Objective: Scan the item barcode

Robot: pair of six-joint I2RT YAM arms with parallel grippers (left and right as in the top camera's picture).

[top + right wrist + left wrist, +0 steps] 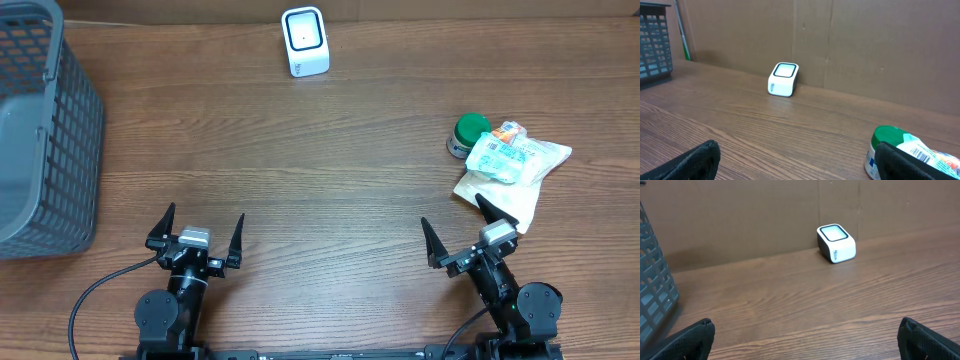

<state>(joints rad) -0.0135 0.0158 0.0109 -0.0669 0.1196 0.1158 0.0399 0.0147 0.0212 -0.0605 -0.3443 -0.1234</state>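
A white barcode scanner (304, 40) stands at the table's far edge, its window facing up; both wrist views show it too (836, 243) (783, 79). At the right lie a small jar with a green lid (468, 135) (884, 147) and several packets: a white one, an orange one and a light-blue one with a printed barcode label (515, 162) (936, 154), leaning against the jar. My right gripper (455, 218) (797, 162) is open near the front edge, its right finger close to the white packet's near corner. My left gripper (203, 225) (805, 340) is open at front left, holding nothing.
A grey plastic mesh basket (40, 130) (652, 295) stands at the left edge of the wooden table. A brown cardboard wall rises behind the scanner.
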